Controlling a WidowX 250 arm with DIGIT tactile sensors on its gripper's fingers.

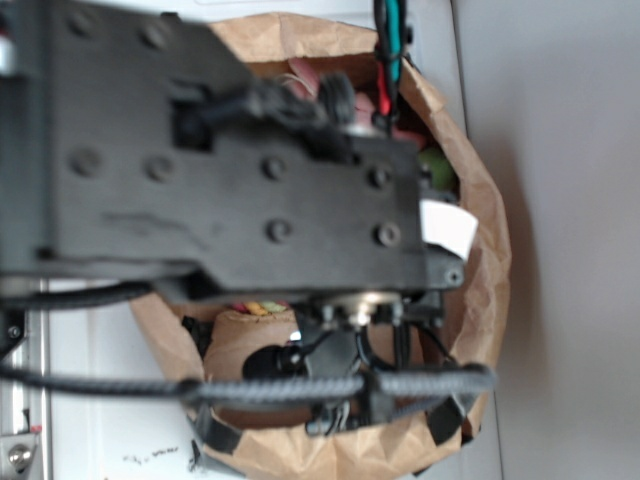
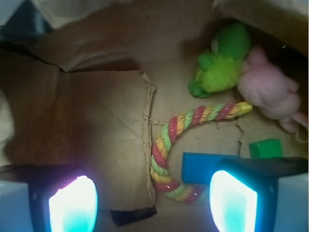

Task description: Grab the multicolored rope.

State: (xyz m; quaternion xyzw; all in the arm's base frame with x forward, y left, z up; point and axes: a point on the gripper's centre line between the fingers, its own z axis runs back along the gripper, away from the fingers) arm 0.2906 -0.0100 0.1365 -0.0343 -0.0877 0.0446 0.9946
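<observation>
The multicolored rope (image 2: 170,140) is a twisted cord of red, yellow and pale green, curved in a U on the floor of a brown paper bag (image 2: 101,125). My gripper (image 2: 153,203) is open above it, with nothing between the jaws. The rope's lower bend lies between the two glowing fingertips (image 2: 73,205), nearer the right one. In the exterior view the arm hides most of the bag (image 1: 480,290); only a bit of the rope (image 1: 258,308) shows.
A blue block (image 2: 200,168) lies right of the rope's bend, partly under the right finger. A small green block (image 2: 265,148) sits farther right. A green-yellow plush toy (image 2: 219,67) and a pink plush (image 2: 270,89) lie at the far right. Bag walls surround everything.
</observation>
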